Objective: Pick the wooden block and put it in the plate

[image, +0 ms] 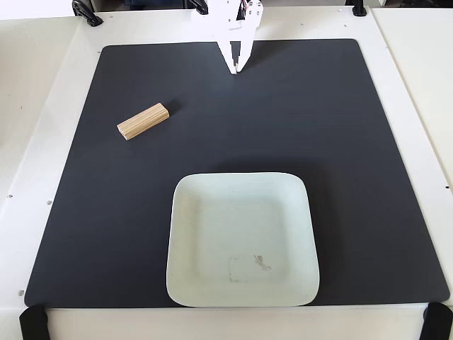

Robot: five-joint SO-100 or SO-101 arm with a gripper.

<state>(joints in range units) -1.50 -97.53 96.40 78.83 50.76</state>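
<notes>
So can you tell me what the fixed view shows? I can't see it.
A wooden block lies on a black mat, up and left of an empty pale plate. The white pincer hangs at the top, shut and empty.
</notes>
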